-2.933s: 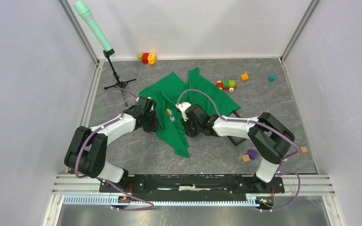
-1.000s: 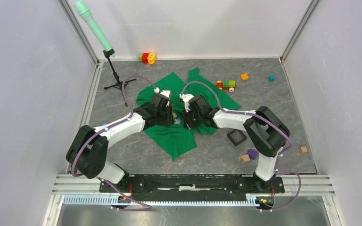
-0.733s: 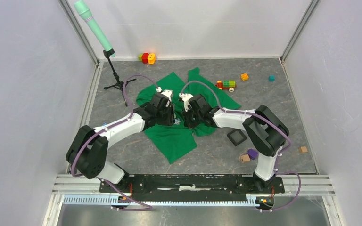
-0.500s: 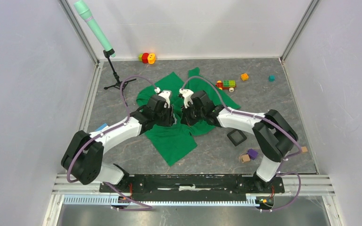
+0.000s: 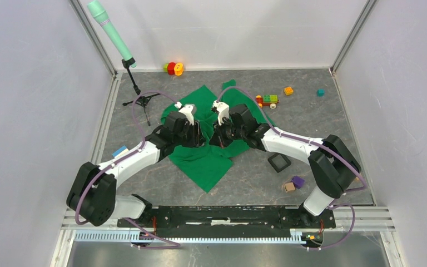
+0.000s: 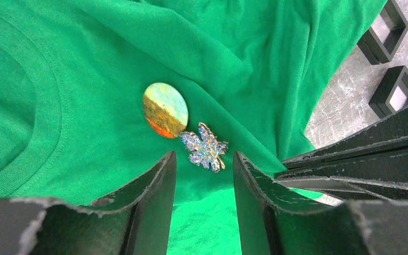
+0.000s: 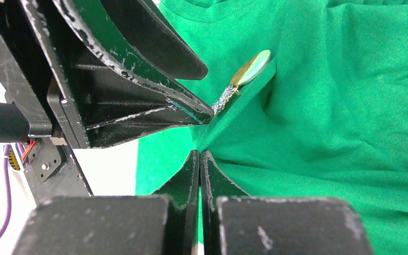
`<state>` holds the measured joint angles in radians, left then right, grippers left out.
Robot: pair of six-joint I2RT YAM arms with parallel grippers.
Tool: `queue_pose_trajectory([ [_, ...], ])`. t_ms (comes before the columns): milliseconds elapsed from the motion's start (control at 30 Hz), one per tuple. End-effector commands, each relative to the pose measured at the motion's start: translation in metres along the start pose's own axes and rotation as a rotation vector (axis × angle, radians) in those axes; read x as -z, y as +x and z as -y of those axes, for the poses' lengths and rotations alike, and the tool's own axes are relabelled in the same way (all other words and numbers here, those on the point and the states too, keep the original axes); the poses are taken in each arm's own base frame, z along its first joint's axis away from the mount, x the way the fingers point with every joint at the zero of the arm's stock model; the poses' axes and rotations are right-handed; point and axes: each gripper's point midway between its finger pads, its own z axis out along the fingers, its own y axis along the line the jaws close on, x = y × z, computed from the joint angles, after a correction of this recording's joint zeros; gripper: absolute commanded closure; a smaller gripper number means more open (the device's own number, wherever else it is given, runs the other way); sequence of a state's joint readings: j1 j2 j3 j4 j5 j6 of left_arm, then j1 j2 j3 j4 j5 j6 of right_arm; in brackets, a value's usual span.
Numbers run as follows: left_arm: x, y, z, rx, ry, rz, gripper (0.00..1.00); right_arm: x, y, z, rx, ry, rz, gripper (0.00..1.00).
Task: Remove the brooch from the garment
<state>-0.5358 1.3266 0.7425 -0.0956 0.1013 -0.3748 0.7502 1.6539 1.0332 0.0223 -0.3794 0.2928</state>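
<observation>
The green garment (image 5: 208,161) lies bunched at the table's middle, and both wrists meet over it. My right gripper (image 7: 200,159) is shut on a raised fold of the garment (image 7: 324,133). My left gripper (image 6: 204,180) is open, its jaws just short of the brooch (image 6: 164,110), an oval yellowish-gold piece pinned to the garment (image 6: 58,79). A blue glittery leaf pin (image 6: 206,149) touches the brooch's lower edge. In the right wrist view the brooch (image 7: 251,68) and leaf pin (image 7: 224,100) stand edge-on, with a left fingertip (image 7: 204,112) almost touching the leaf pin. Both pins are hidden in the top view.
A black square frame (image 5: 279,162) lies right of the garment; two frames show in the left wrist view (image 6: 388,24). A toy train (image 5: 267,100), orange brick (image 5: 288,90) and teal cube (image 5: 321,92) sit far right. A stand (image 5: 136,92) is far left. A purple piece (image 5: 297,181) and tan cube (image 5: 289,187) sit near right.
Both grippers have moved toward the far side, close together over the garment. The garment's near part has spread wider; the left arm came in from the left.
</observation>
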Motion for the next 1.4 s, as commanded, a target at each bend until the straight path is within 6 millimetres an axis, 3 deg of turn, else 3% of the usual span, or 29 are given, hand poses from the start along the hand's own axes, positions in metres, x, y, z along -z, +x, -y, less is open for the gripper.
queue_pose_trajectory([
  [0,-0.002,-0.007,0.009,0.031,0.05,0.013,0.49,0.007,-0.014,-0.013,0.006,-0.051,0.044,1.0],
  [233,-0.006,-0.001,-0.006,0.018,-0.029,-0.025,0.54,0.007,-0.016,-0.014,0.004,-0.056,0.05,1.0],
  [300,-0.006,-0.001,-0.006,0.017,-0.028,-0.025,0.5,0.006,-0.016,-0.014,0.004,-0.057,0.048,1.0],
  [367,-0.005,-0.001,-0.004,0.016,-0.022,-0.026,0.37,0.005,-0.015,-0.014,0.002,-0.058,0.045,1.0],
  [533,-0.008,-0.001,0.0,0.012,-0.001,-0.039,0.34,0.004,-0.015,-0.016,-0.006,-0.07,0.045,1.0],
  [900,-0.01,0.004,-0.023,0.028,-0.127,-0.05,0.61,0.004,-0.009,-0.005,-0.013,-0.012,0.033,1.0],
  [1100,-0.008,0.002,-0.023,0.031,-0.127,-0.035,0.79,0.001,-0.004,-0.003,-0.018,-0.01,0.018,1.0],
  [1367,-0.012,0.007,-0.012,0.015,-0.055,-0.057,0.88,-0.003,0.0,0.0,-0.024,-0.007,0.005,1.0],
])
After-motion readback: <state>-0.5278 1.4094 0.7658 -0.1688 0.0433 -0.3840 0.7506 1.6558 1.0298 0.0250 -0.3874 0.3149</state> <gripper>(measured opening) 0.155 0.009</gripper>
